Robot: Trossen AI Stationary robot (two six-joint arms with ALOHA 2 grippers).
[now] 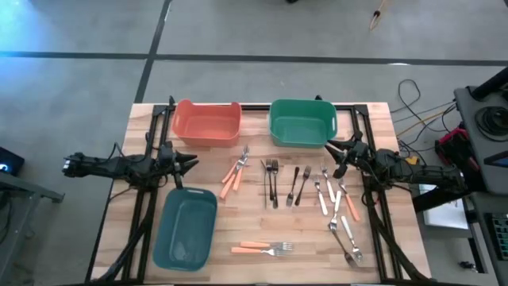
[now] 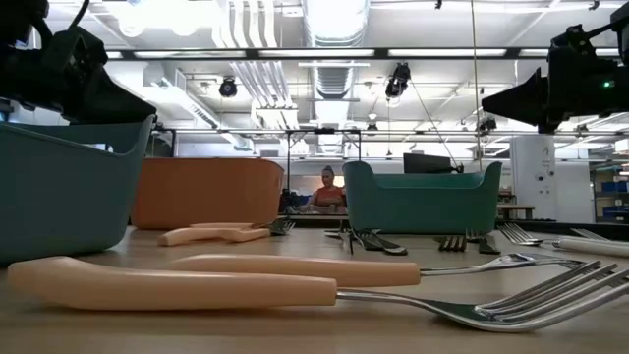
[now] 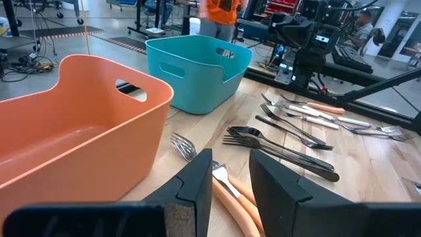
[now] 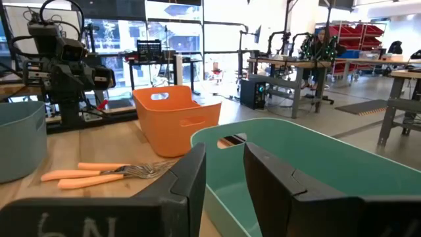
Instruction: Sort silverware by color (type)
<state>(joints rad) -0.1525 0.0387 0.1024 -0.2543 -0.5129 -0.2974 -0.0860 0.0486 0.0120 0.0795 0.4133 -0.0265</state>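
The left gripper [image 1: 190,162] hovers by the table's [image 1: 238,238] left edge, jaws narrowly parted and empty, aimed toward the orange-handled forks [image 1: 234,176]. The orange bin [image 1: 206,121] sits at the far edge, the blue bin [image 1: 185,229] at the near-left corner. Silverware lies unsorted mid-table: black forks [image 1: 272,181], two more orange-handled forks [image 1: 262,249] near the front edge, white-handled pieces [image 1: 333,202] toward the right (none binned yet). The right gripper [image 1: 336,151] waits beside the green bin [image 1: 302,121], narrowly parted, empty.
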